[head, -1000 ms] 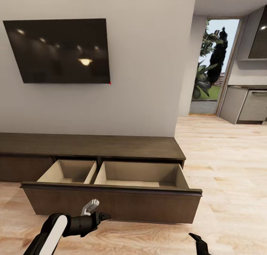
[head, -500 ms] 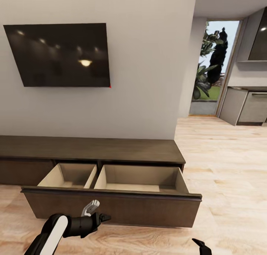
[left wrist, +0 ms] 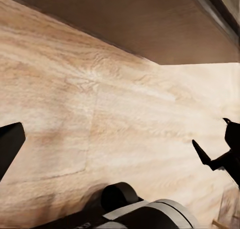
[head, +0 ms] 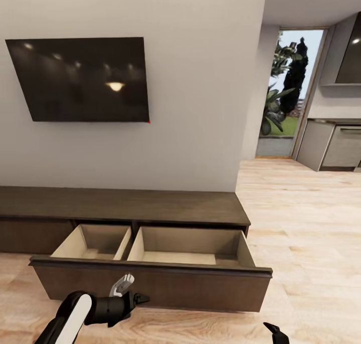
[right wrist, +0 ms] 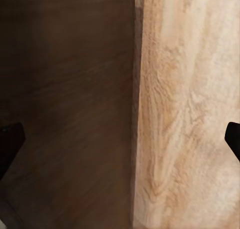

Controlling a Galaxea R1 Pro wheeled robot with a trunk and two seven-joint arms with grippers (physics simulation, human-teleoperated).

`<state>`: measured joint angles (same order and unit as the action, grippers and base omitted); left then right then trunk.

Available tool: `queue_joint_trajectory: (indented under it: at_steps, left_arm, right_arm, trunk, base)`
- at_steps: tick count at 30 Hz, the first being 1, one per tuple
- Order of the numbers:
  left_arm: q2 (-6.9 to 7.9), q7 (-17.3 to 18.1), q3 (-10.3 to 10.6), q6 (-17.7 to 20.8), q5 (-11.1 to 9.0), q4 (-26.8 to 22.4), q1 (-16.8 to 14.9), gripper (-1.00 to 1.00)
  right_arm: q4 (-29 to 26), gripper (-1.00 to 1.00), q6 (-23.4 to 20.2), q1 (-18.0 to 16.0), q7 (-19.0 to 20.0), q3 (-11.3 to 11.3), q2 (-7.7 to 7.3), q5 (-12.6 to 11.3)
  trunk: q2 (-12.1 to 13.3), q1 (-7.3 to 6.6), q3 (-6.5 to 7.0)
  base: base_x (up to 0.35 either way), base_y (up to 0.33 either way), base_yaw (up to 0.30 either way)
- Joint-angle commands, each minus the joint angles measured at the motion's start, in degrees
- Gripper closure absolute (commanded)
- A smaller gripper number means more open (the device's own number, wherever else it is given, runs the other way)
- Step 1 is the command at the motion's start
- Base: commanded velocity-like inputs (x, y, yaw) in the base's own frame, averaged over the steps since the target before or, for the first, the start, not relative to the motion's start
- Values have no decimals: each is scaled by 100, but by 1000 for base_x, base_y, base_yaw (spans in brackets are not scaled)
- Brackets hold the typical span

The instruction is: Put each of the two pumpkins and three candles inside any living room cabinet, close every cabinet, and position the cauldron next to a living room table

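My left hand hangs spread and empty before the cabinet's pulled-out drawer, which looks stiff and heavy, best pushed mid-front.

1. a pale wood-plank floor runs from the near edge to the far doorway on the right.
2. a long, low dark brown cabinet stands on it against the far wall, its flat top bare.
3. its wide drawer is pulled out toward the near side, showing two pale compartments, the left one smaller; both look empty.
4. the drawer front hangs just above the floor.
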<state>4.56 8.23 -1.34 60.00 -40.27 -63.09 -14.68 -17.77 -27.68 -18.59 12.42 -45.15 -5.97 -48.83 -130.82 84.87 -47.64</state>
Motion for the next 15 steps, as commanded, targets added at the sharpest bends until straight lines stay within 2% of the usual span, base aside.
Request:
queue_joint_trajectory:
  at_steps: [1, 6, 8, 11, 13, 15]
  left_arm:
    - [0, -8, -6, 0, 9, 87, 0, -100]
    - [-9, -45, 7, 0, 47, 264, 0, -100]
    - [-8, -53, 14, -1, 85, 335, 0, -100]
    - [-8, -59, 13, -17, 199, 506, 0, -100]
    - [-6, -73, 10, -27, 254, 597, 0, -100]
    - [-3, -124, 4, -41, 377, 809, 0, -100]
  right_arm:
    - [-3, -100, 7, 10, -1, 6, -5, 9]
    - [-21, -100, 56, 55, -53, 86, -51, 92]
    - [-23, -100, 69, 60, -65, 156, -53, 281]
    - [-35, -100, 81, 64, -91, 254, -53, 736]
    - [-41, -100, 92, 62, -115, 275, -50, 910]
    - [-50, -100, 142, 61, -159, 292, -44, 1183]
  trunk:
    - [41, -23, 19]
    - [242, -132, 108]
    - [322, -176, 144]
    - [443, -242, 198]
    - [523, -286, 234]
    - [603, -330, 270]
  base:
    - [0, 0, 0]
    - [0, 0, 0]
    - [0, 0, 0]
    - [0, 0, 0]
    - [0, 0, 0]
    - [0, 0, 0]
